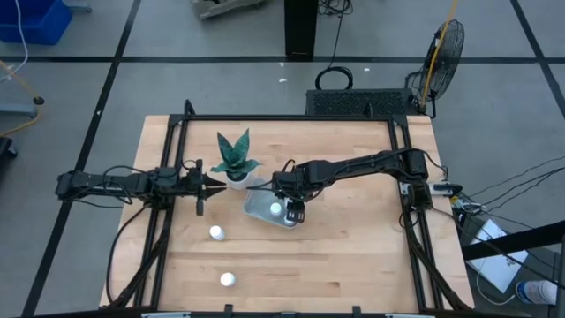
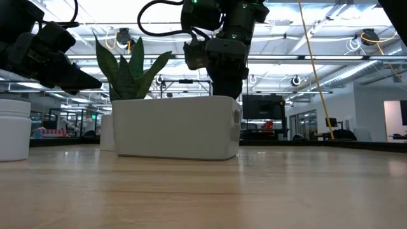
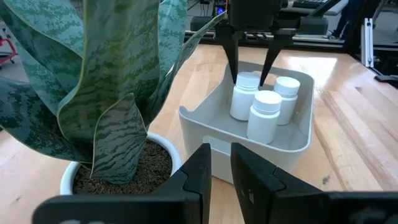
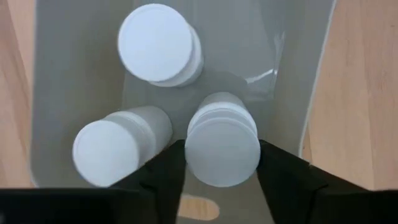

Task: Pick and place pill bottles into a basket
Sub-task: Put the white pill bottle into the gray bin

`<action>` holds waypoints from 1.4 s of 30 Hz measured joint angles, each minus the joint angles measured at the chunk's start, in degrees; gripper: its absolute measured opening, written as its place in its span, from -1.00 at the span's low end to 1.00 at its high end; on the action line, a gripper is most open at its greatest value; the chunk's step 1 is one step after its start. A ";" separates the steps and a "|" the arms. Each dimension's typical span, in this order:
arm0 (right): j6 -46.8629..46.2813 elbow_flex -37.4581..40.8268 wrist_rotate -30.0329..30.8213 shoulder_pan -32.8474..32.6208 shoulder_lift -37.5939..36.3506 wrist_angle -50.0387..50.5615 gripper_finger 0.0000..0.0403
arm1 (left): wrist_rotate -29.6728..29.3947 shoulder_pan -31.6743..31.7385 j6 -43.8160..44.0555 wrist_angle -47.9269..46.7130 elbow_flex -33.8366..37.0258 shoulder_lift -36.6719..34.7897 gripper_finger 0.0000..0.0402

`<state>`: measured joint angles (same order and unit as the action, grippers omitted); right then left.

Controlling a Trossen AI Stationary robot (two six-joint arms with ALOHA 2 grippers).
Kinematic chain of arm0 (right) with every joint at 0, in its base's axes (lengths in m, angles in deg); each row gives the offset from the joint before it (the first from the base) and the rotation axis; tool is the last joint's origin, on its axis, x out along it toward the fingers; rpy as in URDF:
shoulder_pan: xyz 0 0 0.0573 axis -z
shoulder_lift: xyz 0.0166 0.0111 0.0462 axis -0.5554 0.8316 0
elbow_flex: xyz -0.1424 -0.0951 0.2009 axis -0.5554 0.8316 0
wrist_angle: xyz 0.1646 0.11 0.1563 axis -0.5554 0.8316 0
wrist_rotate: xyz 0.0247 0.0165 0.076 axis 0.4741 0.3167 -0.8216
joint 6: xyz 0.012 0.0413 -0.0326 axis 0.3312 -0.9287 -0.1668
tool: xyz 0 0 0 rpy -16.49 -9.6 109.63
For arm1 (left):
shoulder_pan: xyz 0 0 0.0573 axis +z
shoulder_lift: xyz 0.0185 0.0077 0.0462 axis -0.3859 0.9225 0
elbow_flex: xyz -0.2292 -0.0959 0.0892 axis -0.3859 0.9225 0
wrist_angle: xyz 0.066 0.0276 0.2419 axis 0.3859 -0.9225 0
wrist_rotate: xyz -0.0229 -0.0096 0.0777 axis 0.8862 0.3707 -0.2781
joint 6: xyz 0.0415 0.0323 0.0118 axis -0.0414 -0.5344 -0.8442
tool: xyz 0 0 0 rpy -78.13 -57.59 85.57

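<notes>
The pale grey basket (image 1: 258, 208) lies at the table's middle, beside a white pot with a green plant (image 1: 237, 168). Three white pill bottles stand in it, as the left wrist view (image 3: 264, 115) shows. My right gripper (image 1: 294, 212) reaches down into the basket and is opening around one of them (image 4: 222, 149). Two more bottles stand on the table nearer the front edge, one (image 1: 216, 232) ahead of the other (image 1: 228, 279). My left gripper (image 1: 212, 184) hovers slightly open and empty just left of the plant pot. My right gripper is letting go of the bottle's round cap (image 4: 222, 140) between its two fingers, one finger (image 4: 165, 174) on each side. The fingers come from above, pointing down (image 3: 235, 62). The bottle is upright inside the basket, close beside the other two.
The plant's leaves (image 3: 112, 81) stand right in front of my left gripper (image 3: 221, 165). The basket's wall (image 2: 172, 133) hides the bottles in the low view. A bottle (image 2: 13, 130) shows at that view's left edge. Black frame rails run along the table's left and right sides.
</notes>
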<state>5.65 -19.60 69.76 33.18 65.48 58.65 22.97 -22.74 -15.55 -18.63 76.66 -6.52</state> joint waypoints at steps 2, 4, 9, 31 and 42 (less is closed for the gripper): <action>-0.46 0.08 0.05 -0.04 0.10 0.59 0.10 | 0.02 -0.01 0.13 -0.02 0.00 0.00 -0.68; -0.81 0.11 0.11 -0.04 0.13 0.86 0.19 | 0.02 0.01 0.13 -0.07 0.00 -0.01 -0.68; -0.95 0.11 0.32 -0.28 0.11 0.94 0.26 | 0.02 0.01 0.13 -0.11 0.00 0.00 -0.68; -0.30 -0.13 16.46 -1.49 -18.39 -5.55 0.17 | -0.13 -0.01 1.21 1.07 0.09 -0.02 -0.68; 17.36 15.72 34.95 -8.68 -34.77 -34.19 0.17 | 1.13 -1.52 3.08 -1.85 -8.84 0.02 -0.68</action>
<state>23.01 -3.88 104.71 24.50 30.71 24.46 24.10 -24.27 -12.47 -20.48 67.82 -6.50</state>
